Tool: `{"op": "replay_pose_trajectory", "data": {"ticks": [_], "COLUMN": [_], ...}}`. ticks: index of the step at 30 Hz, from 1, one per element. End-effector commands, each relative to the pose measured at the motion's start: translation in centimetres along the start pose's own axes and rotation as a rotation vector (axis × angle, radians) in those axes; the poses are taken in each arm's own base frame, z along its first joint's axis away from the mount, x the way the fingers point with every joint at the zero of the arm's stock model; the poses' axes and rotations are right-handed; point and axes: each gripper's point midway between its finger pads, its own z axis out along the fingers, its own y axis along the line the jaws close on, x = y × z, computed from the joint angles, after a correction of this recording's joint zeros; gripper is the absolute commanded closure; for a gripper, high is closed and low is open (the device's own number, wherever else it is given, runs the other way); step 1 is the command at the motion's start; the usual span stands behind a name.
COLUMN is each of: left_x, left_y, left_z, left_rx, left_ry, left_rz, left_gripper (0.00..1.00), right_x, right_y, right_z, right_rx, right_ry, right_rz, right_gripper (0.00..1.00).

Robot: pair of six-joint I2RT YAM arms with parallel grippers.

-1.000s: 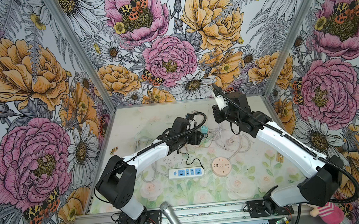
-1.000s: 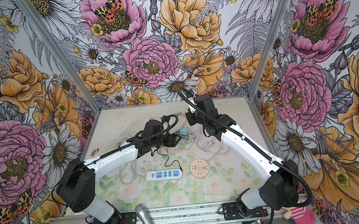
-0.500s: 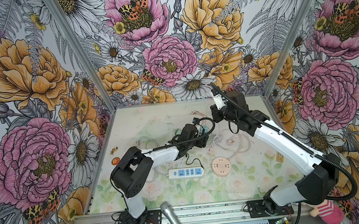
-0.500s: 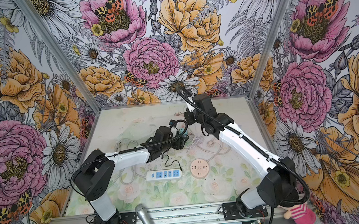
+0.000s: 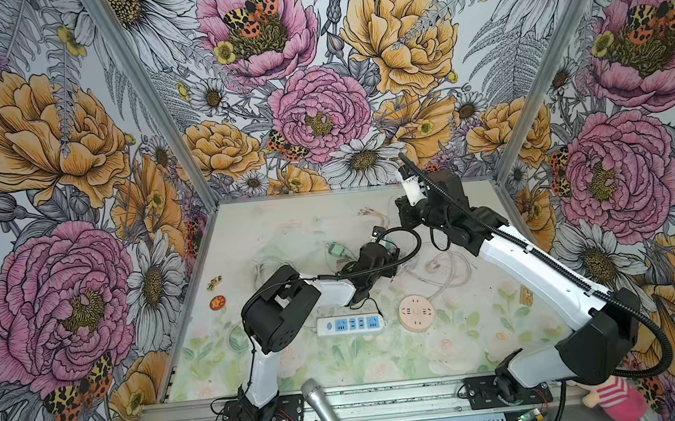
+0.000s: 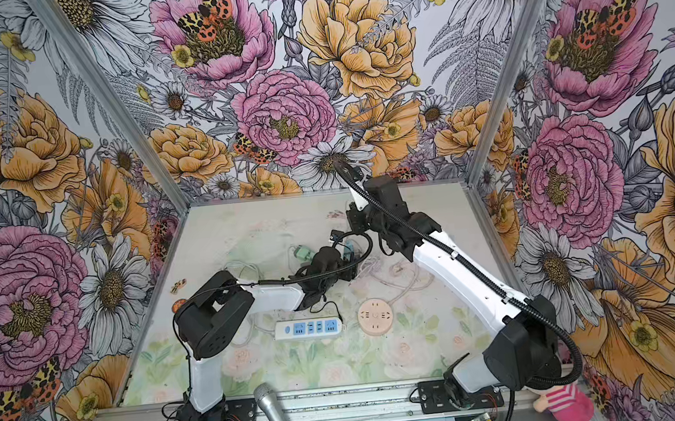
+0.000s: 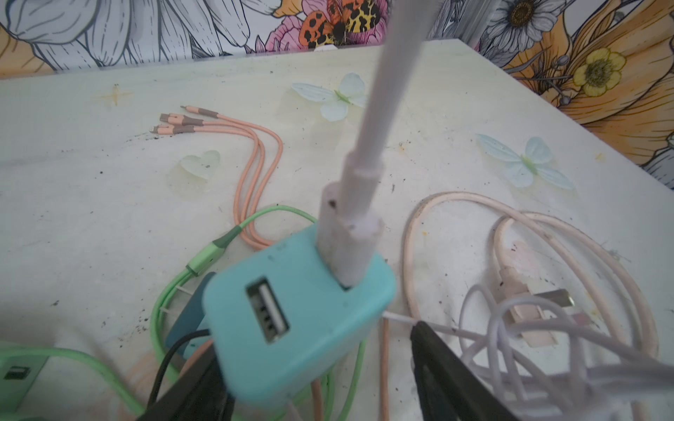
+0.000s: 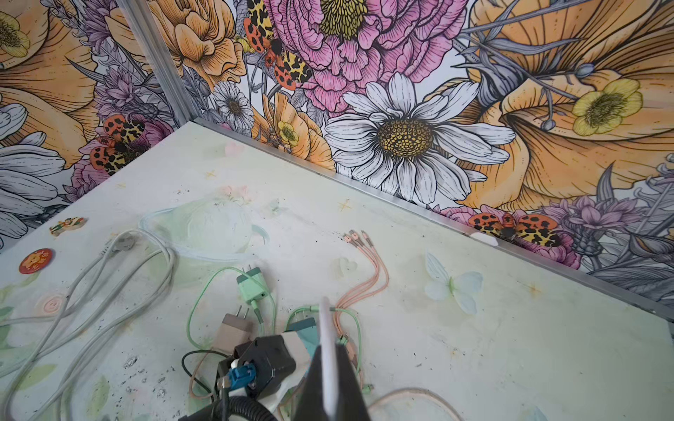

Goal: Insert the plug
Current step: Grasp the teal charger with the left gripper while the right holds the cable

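We see the left gripper (image 7: 316, 339) with its jaws standing apart on either side of a teal plastic two-port USB charger block (image 7: 328, 328). One black finger lies against the block's edge. The other finger (image 7: 448, 368) shows a strip of table between itself and the block, so we do not read this as a clamp.

The pale lilac USB plug (image 7: 348, 237) stands with its end sunk in one port of that block. The open port (image 7: 266, 310) beside it shows its contacts. A pale lilac cable (image 7: 383, 91) rises from the plug. The right gripper (image 8: 327, 351) is closed on that cable, which runs as a thin strip between its black fingers.

In both top views the two grippers meet a little above the middle of the pale floral table (image 5: 287, 224).

Close around the block lie a mint green cable (image 7: 160, 328), a peach three-headed cable (image 7: 255, 145) and a coiled pink cable (image 7: 547, 226).

Lower in both top views, well apart from the block, sits a white power strip with blue sockets (image 5: 350, 324), with a round peach socket disc (image 5: 415, 312) just to its right. We can read no lettering on either.

A red round sticker (image 5: 217, 302) near the table's left edge and a small yellow label (image 5: 525, 296) near its right edge carry print too small for us to read.
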Motion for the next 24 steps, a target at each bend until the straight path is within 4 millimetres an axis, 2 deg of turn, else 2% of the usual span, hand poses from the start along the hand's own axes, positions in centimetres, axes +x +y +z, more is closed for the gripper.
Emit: {"op": "replay_pose_trajectory", "data": {"ticks": [1,11,17,20,23,24], "left_x": [-3.0,-4.1,-4.7,-5.7,-6.5,-7.7], "left_y": [0.2,0.1,0.5,-0.1,-0.2,-0.4], "left_z": [0.0,-1.4,-2.6,-3.4,-3.7,-4.4], "left_rx": [-0.037,0.012,0.068,0.118,0.126,0.136], "left_ry": [-0.141,-0.179,-0.149,-0.152,-0.151,-0.166], "left_rz": [-0.045,0.000,0.014,0.029,0.041,0.043], "left_gripper": [0.31,0.46,0.52,0.53,0.61,0.61], "right_x": [-1.0,-0.1,-0.3,-0.4,0.1,0.3], "right_y": [-0.3,-1.5,-2.6,-2.8,-3.0,-3.1], "right_z": [-0.9,-0.3,-0.8,-1.0,-0.8,-0.8], "right_rx": [0.005,0.038,0.057,0.047,0.050,0.053], "right_ry": [-0.044,-0.022,-0.031,-0.035,-0.025,-0.021], "right_rz": [0.008,0.019,0.030,0.029,0.031,0.033], "right_gripper": [1.00,1.00,1.00,1.00,1.00,1.00]}}
